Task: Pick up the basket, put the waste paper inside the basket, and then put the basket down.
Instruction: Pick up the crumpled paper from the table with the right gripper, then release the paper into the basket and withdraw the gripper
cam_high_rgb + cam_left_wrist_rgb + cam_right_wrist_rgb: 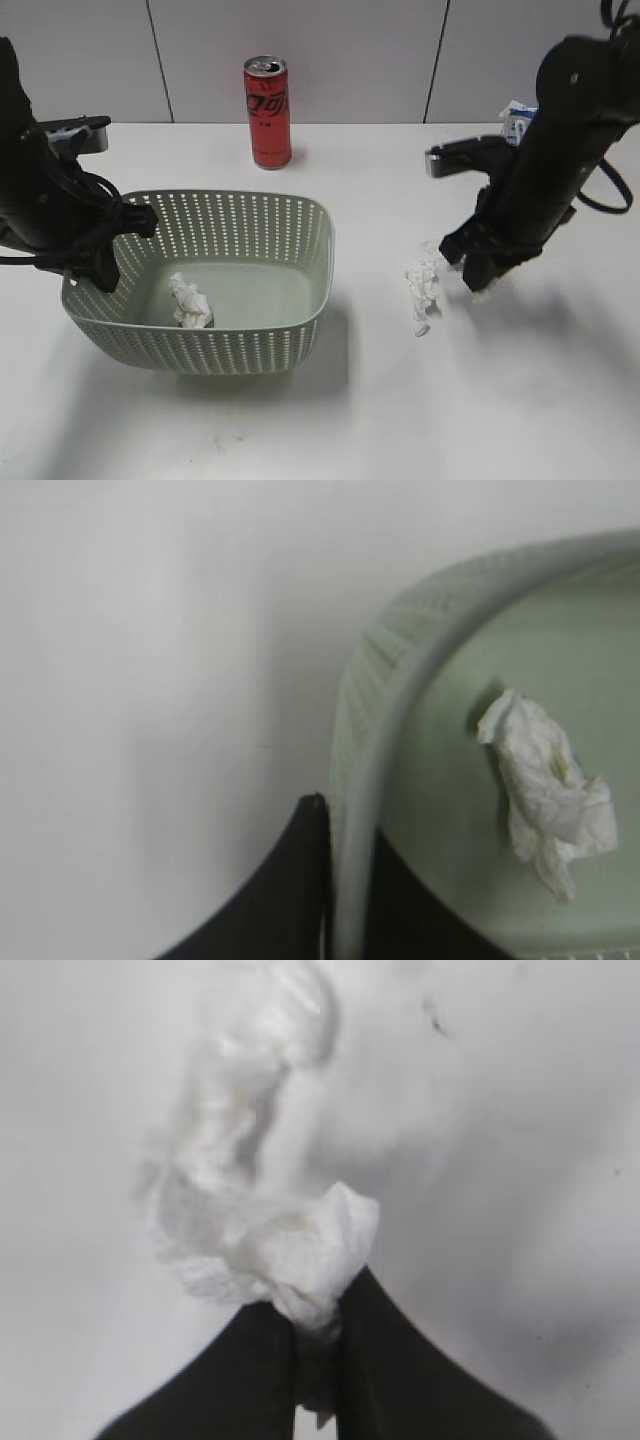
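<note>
Nearest, a pale sage-green perforated plastic basket [205,290] sits tilted, its left rim pinched by the left gripper [340,880]. One crumpled white tissue wad [190,302] already lies on its floor. To the right, above the white table [480,400], the right gripper [315,1345] is clenched on a second crumpled tissue wad [424,285], not yet in the basket. Farther back stand a red drink can [267,97] and a white-and-blue carton [518,120]. Dropping this wad and setting the basket down appear to remain.

L gripper [345,880] clamped on basket rim; R gripper [315,1335] pinched on paper wad
</note>
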### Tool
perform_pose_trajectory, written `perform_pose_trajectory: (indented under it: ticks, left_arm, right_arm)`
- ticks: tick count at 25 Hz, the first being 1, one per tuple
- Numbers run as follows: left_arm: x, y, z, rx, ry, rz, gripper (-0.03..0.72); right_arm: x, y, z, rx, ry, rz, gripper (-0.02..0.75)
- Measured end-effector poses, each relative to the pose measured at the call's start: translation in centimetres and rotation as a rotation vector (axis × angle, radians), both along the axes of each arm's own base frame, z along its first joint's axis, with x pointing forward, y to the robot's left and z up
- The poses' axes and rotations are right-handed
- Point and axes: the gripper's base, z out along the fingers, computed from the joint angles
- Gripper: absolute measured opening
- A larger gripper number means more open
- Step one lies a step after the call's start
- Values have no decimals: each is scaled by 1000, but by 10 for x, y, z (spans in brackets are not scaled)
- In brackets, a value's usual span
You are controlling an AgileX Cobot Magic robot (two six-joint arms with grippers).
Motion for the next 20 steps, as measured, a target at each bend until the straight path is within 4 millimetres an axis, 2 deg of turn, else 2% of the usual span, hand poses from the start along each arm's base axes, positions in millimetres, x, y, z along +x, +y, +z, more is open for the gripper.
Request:
perform_pose_trajectory:
  ticks: [3,6,7,9,12,14,17,19,20]
  left_arm:
    - [0,0,0,0,0,0,0]
    - [0,0,0,0,0,0,0]
    - [0,0,0,0,0,0,0]
    - [0,0,0,-1,0,1,0]
    - [0,0,0,-5,2,4,0]
    - [0,-1,0,-9,3,6,0]
    - [0,-1,0,-9,3,6,0]
    - [0,-1,0,-10,4,7,0]
    - [0,-1,0,-10,4,7,0]
  right_arm:
    - [-18,30,60,86,-169,120,32]
    - [-41,70,114,240,-348,210,32]
    - [-46,82,128,300,-404,215,32]
    - [-55,106,143,392,-475,234,32]
    - [-63,135,142,448,-501,269,47]
    - [-62,149,127,441,-468,285,118]
    - [-58,159,100,415,-399,282,364]
    - [-57,160,93,401,-383,285,543]
    - [-56,159,94,393,-382,292,600]
